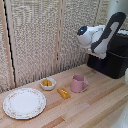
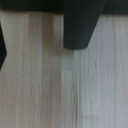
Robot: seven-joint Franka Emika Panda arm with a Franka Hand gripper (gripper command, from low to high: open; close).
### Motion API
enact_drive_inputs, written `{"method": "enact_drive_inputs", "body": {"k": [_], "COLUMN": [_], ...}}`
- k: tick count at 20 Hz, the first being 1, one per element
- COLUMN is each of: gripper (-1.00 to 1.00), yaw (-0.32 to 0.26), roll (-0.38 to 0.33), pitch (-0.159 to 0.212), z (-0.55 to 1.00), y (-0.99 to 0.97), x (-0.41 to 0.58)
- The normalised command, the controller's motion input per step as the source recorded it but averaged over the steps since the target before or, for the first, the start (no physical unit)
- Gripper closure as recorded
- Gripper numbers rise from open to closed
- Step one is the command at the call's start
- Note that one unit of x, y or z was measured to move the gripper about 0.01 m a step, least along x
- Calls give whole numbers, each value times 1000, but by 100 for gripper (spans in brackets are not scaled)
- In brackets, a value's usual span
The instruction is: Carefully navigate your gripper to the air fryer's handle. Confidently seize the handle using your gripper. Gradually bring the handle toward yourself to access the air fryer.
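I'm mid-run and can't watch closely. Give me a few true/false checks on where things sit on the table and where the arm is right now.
1. The air fryer stands at the exterior view's right end of the wooden table. True.
2. The pink mug lies tipped on its side. False: it stands upright, beside a small orange item.
3. The plate carries food. False: it looks bare; the orange food sits in the small white bowl.
4. The arm is up by the air fryer, away from the dishes. True.
5. The wrist view shows the fingers closed on the handle. False: a dark bar hangs over pale wood there, and the gripper is open.
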Motion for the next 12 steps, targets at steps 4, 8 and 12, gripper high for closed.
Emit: {"method": "enact_drive_inputs", "body": {"k": [4, 8, 12], "gripper": [-100, -100, -100], "yaw": [133, 103, 76], "roll": [-18, -13, -5], "pitch": [44, 91, 57], "z": [0, 0, -33], "y": [-578, -534, -348], "x": [-188, -129, 99]}}
